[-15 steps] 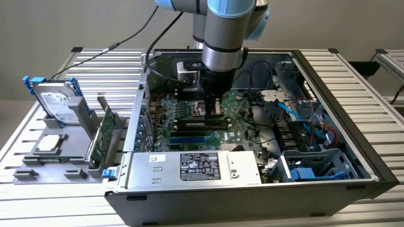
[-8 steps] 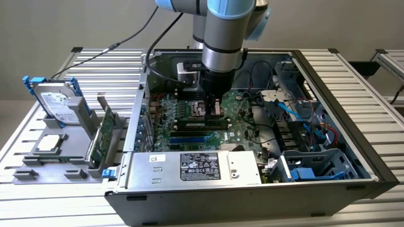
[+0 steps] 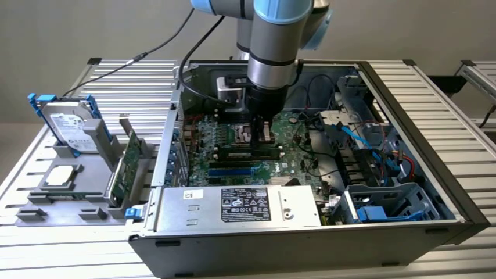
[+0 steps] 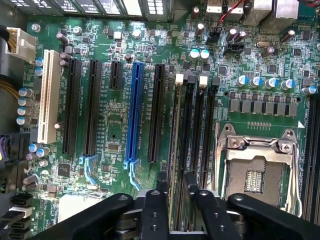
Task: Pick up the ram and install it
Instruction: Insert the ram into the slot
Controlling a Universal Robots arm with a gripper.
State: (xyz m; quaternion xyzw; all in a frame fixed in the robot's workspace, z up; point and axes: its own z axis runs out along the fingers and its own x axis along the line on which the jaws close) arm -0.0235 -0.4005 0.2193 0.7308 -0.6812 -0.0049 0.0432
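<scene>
"Exterior view first: where is the gripper?"

"The gripper (image 3: pixel 261 135) hangs from the arm inside the open computer case (image 3: pixel 434 171), low over the green motherboard (image 3: pixel 203 165)."

"Any writing to read there?"

"The power supply (image 3: pixel 244 204) at the near side of the case carries 1 printed label. The hard drive (image 3: pixel 68 125), standing on the tabletop (image 3: pixel 69 258) at the exterior view's left, carries another. Both are too small to read. 1 large green expansion card (image 3: pixel 128 165) stands upright in a grey holder just beside the drive."

"Wrist view, then: how does the ram look?"

"The ram (image 4: pixel 174 150) is seen edge-on, a thin, long, straight strip standing upright in a memory slot. Its chips cannot be made out from this angle. More black memory slots (image 4: pixel 202 130) run parallel beside it, toward the metal CPU socket (image 4: pixel 255 172). On its other side lie the long black expansion slots and 1 blue slot (image 4: pixel 134 115)."

"And against the gripper?"

"It passes straight between the 2 fingers (image 4: pixel 162 187), 1 on each side of its near end. The fingers stand spread, with a gap showing on the socket side, so nothing is pinched. I can read no board markings."
</scene>
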